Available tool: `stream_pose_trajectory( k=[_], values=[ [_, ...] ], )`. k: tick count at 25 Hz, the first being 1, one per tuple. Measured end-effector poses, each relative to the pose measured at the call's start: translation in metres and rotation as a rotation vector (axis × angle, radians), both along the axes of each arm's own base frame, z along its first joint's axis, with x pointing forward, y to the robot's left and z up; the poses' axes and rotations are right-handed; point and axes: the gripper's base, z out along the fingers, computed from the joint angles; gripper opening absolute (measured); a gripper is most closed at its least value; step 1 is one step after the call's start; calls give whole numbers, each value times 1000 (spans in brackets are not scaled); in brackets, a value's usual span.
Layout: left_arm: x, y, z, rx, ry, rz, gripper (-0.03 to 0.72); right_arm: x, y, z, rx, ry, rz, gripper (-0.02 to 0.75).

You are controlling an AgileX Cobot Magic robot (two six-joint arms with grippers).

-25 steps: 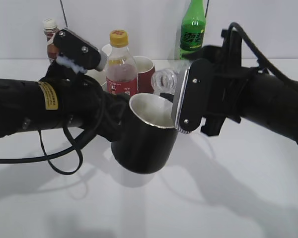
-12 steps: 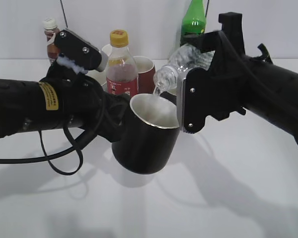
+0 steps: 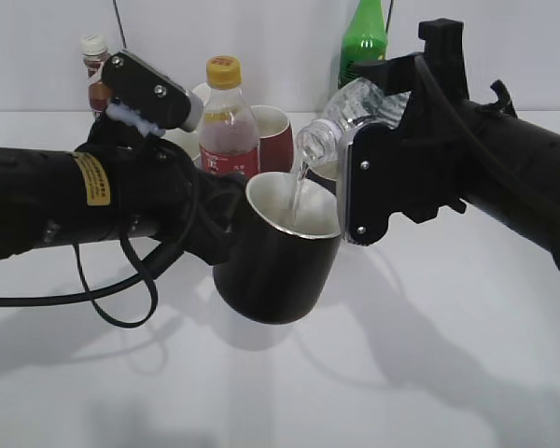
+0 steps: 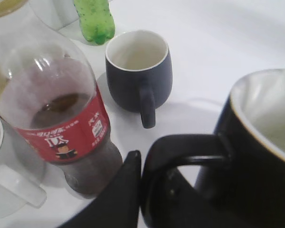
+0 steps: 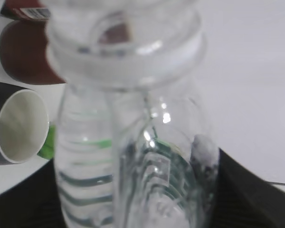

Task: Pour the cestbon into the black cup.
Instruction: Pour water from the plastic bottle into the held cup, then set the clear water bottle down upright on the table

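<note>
My left gripper [image 4: 141, 190] is shut on the loop handle of the glossy black cup [image 3: 275, 257], holding it above the table, tilted toward the right arm. The cup also shows in the left wrist view [image 4: 256, 142]. My right gripper [image 3: 373, 177] is shut on the cestbon [image 3: 341, 117], a clear ribbed bottle tipped mouth-down over the cup's rim. A thin stream of water runs from its mouth into the white interior. In the right wrist view the cestbon [image 5: 133, 156] fills the frame, neck pointing away.
Behind stand a yellow-capped red-label cola bottle [image 3: 228, 121], a dark red cup [image 3: 273, 140], a tall green soda bottle [image 3: 363, 47] and a small brown bottle [image 3: 95, 70]. A dark grey-blue mug [image 4: 140, 71] and a white mug [image 4: 9, 180] stand near the cola bottle.
My right gripper rose and tipped the cestbon steeper over the cup. Water now streams into the cup. The left arm and cup stayed nearly still.
</note>
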Motion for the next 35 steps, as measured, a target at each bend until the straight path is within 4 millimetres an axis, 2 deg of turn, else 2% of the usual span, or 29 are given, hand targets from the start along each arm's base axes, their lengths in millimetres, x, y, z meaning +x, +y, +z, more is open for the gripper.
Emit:
stream_pose_trajectory(
  k=[10,13,16,20,23,26,31,35],
  values=[
    [0,-1,1,-12,-11,-2,55,0,0,-2,11,33,-4,494],
    [1,-1,2,-25,-23,-4,55,-1,0,-5,148,130,-34,494],
    [1,-2,3,-31,-28,-5,55,-5,1,-11,295,309,-56,494],
    [-1,3,6,-63,-56,0,55,-12,0,-9,574,523,-125,494],
    [-3,15,12,-121,-87,40,55,-13,-6,3,787,582,-166,494],
    [-7,35,16,-153,-118,90,55,-5,-21,9,931,600,-225,494],
    [-14,75,12,-196,-192,198,55,13,-56,5,1126,634,-332,494],
    [-6,110,11,-246,-278,357,55,21,-82,-3,1239,646,-330,494]
  ],
)
